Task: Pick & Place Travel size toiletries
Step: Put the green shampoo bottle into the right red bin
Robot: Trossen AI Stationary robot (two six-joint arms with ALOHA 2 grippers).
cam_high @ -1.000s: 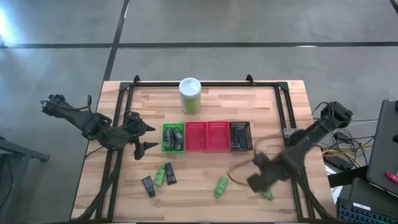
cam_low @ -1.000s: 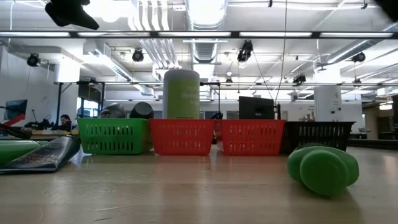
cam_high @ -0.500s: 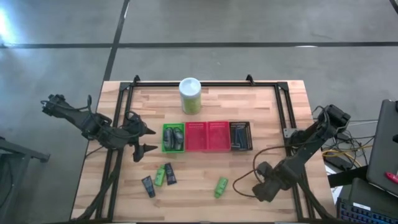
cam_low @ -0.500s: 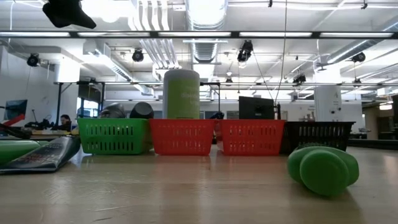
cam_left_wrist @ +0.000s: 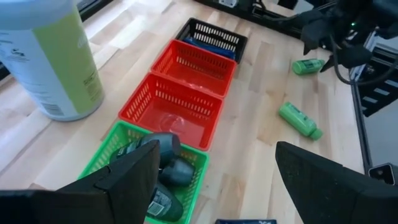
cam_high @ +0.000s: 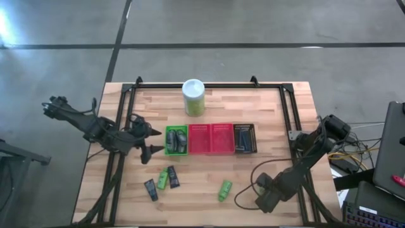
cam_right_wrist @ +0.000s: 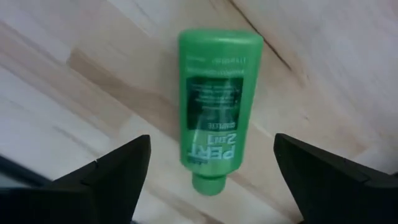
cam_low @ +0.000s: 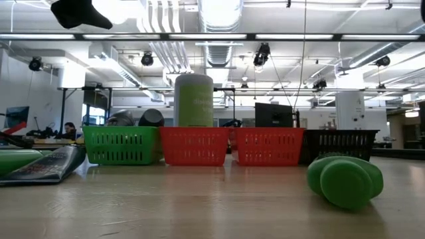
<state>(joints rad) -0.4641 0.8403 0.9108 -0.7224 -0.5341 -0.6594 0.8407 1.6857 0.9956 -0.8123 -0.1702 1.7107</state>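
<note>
A bright green tube [cam_right_wrist: 214,109] lies flat on the wood near the table's near right corner. My right gripper [cam_right_wrist: 211,149] hangs over it, pointing down and open, one finger on either side and clear of it. In the high view that gripper [cam_high: 266,199] hides the tube. A second green tube [cam_high: 224,190] lies near the front middle. Two dark tubes and a green one [cam_high: 162,179] lie at the front left. Grey tubes [cam_left_wrist: 163,163] rest in the green basket [cam_high: 176,140]. My left gripper [cam_high: 149,140] hovers open just left of that basket.
A row of baskets crosses the table's middle: green, two red [cam_high: 211,139] and a dark one [cam_high: 245,139] holding dark-blue sticks. A large white-and-green canister [cam_high: 193,97] stands behind them. A cable hangs in loops from my right arm [cam_high: 250,190].
My right gripper has come down and toward the table's near edge. It now stands over the green tube at the near right, which has not moved and is now hidden under it in the high view.
</note>
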